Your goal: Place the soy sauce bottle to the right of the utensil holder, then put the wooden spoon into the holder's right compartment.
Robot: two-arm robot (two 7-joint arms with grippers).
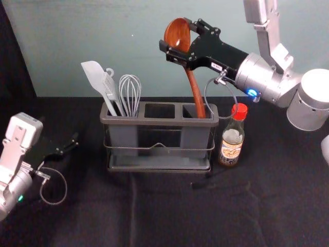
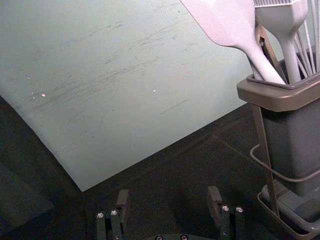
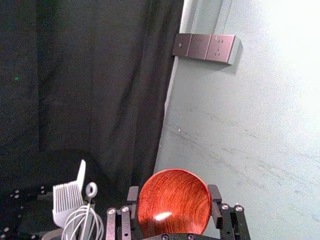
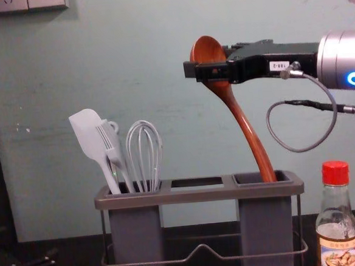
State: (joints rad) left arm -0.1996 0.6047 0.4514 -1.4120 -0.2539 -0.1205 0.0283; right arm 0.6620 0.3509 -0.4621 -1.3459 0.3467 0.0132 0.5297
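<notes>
The right end effector (image 1: 176, 35) is up above the right half of the utensil holder (image 1: 159, 122), reaching in from the right, well above the rim. It is clamped on the bowl of the wooden spoon (image 1: 195, 92), one finger against either edge of the bowl. The spoon slants, bowl high and leftward, and its handle runs down past the rim into the right compartment (image 1: 194, 141), nearer that opening's right edge than its left.

The soy sauce bottle (image 1: 232, 141) stands upright on the table (image 1: 154, 216), just beside the holder's right end, with a narrow gap between them in the chest view. The cable loop (image 4: 300, 151) from the right wrist hangs above the holder's right edge, apart from the rim and higher than the red cap (image 4: 336, 173).

The left compartment carries a spatula (image 1: 95, 77), a brush (image 1: 110, 85) and a whisk (image 1: 130, 92), all rising over the rim; the middle opening separates them from the spoon handle. Behind the holder, the table's far edge meets the pale wall (image 1: 128, 31).

The left end effector (image 1: 72, 144) is parked left of the holder, its fingers apart, with room between it and the holder's left edge.
</notes>
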